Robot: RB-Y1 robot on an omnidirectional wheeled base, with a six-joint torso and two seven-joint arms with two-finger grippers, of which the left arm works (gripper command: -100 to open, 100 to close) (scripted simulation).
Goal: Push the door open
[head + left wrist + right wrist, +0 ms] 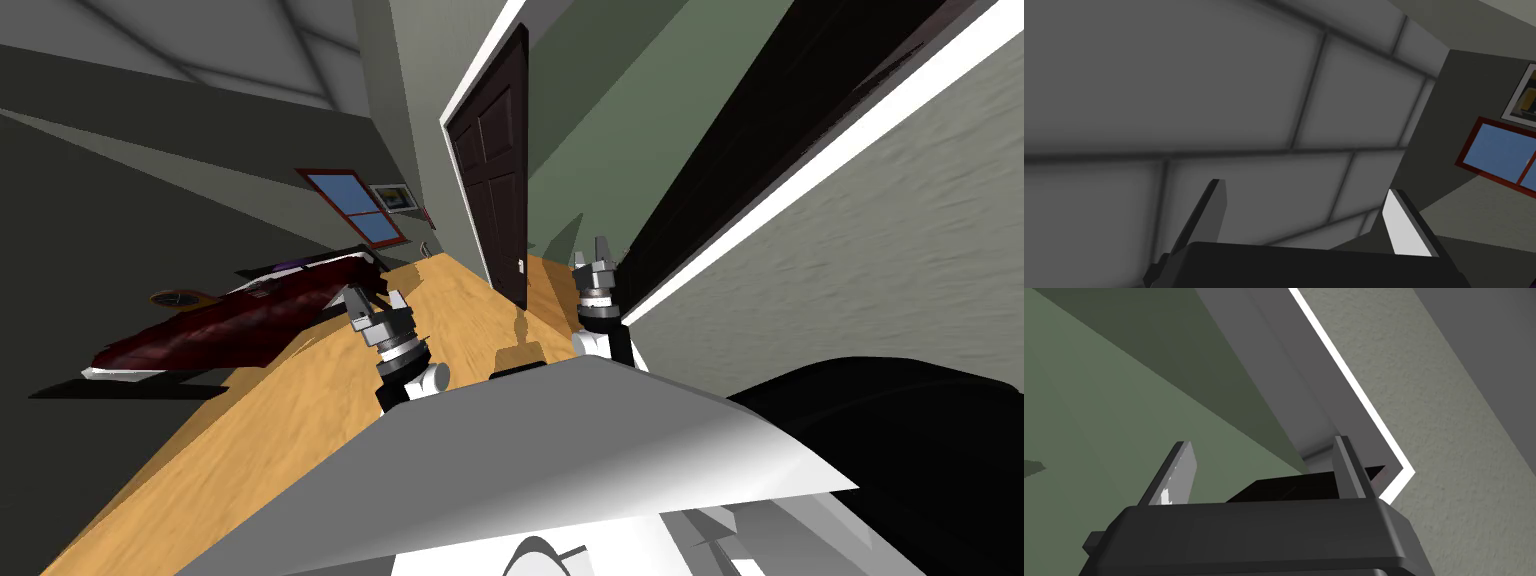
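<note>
A dark door [760,130] with white trim [800,190] runs along my right side, its near edge just beyond my right gripper [600,250]. In the right wrist view the right gripper [1263,443] is open, with a dark door edge [1304,485] low between its fingers and a green wall behind. A second dark panelled door [495,170] with a small white handle [521,265] stands further ahead in a white frame. My left gripper [372,300] hangs open over the floor, away from both doors; its wrist view shows the left gripper [1306,187] holding nothing.
A dark red bed [240,315] lies on the wooden floor [300,400] to my left. A red-framed window [355,205] and a picture [395,197] hang on the far wall. A grey textured wall [880,250] stands close on my right.
</note>
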